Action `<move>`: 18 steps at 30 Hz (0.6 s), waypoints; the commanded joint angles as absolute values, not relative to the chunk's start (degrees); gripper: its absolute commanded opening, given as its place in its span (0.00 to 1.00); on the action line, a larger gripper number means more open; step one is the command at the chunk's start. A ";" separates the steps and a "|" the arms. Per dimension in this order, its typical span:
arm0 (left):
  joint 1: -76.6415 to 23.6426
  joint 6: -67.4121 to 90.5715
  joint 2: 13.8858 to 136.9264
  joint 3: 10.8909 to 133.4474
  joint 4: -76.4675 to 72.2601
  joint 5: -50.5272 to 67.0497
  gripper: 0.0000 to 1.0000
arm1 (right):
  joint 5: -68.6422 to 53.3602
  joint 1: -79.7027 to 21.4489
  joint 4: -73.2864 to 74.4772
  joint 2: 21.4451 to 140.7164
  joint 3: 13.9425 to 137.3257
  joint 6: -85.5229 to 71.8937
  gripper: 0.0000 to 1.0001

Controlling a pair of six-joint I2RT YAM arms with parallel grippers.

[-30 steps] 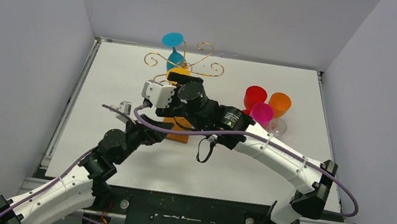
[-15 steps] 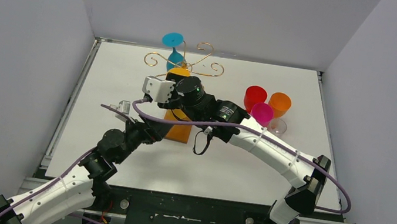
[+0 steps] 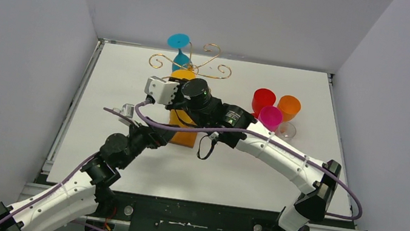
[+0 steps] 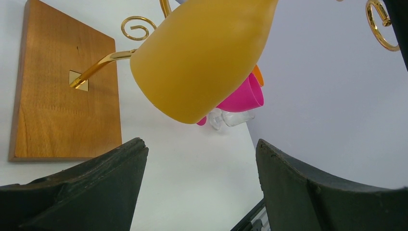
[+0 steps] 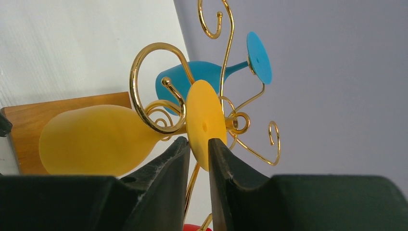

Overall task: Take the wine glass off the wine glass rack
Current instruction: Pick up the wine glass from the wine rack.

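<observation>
The gold wire rack [image 3: 185, 138] on its orange-brown wooden base holds the opaque yellow wine glass [image 4: 202, 53] by its foot. Our left gripper [image 4: 201, 144] gapes near the bowl. Our right gripper [image 5: 198, 142] nearly closes around that foot, perhaps pinching. A crooked pull could snag, toppling the rack.

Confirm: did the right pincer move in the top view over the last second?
Yes. The right pincer shifted slightly toward the far wall, judged against the wine glass rack.

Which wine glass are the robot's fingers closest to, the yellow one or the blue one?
The yellow wine glass: its round foot sits inside the right gripper. The blue wine glass hangs behind it.
</observation>
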State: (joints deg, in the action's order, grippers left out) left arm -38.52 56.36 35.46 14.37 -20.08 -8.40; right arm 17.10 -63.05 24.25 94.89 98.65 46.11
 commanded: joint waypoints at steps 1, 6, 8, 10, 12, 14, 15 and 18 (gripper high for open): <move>-38.30 55.82 34.74 14.28 -21.19 -8.31 0.80 | 18.46 -63.32 20.01 94.05 98.23 47.04 0.21; -38.28 55.85 34.26 14.06 -21.07 -8.44 0.80 | 19.05 -63.64 18.97 93.81 97.71 47.96 0.15; -38.26 55.75 34.15 14.19 -20.94 -8.36 0.80 | 19.22 -63.97 18.16 93.54 97.44 48.28 0.13; -38.32 55.57 33.97 14.44 -20.82 -8.22 0.80 | 19.38 -64.42 17.64 93.35 97.30 48.74 0.12; -38.31 54.97 33.36 14.94 -20.16 -8.02 0.80 | 19.63 -64.87 17.17 93.26 97.31 49.07 0.09; -38.31 54.34 32.43 15.71 -18.91 -7.80 0.80 | 20.17 -65.19 16.78 93.20 97.32 49.29 0.06; -38.31 54.12 31.84 16.07 -18.23 -7.62 0.80 | 20.33 -65.33 16.60 93.10 97.20 49.40 0.04; -38.32 53.66 29.67 16.96 -15.45 -7.19 0.80 | 20.56 -65.40 15.86 92.61 96.74 49.86 0.00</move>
State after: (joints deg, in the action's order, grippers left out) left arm -38.52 55.64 32.32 14.39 -17.63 -8.25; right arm 18.63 -64.86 19.94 94.89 97.36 48.84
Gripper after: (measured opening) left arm 0.804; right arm 0.044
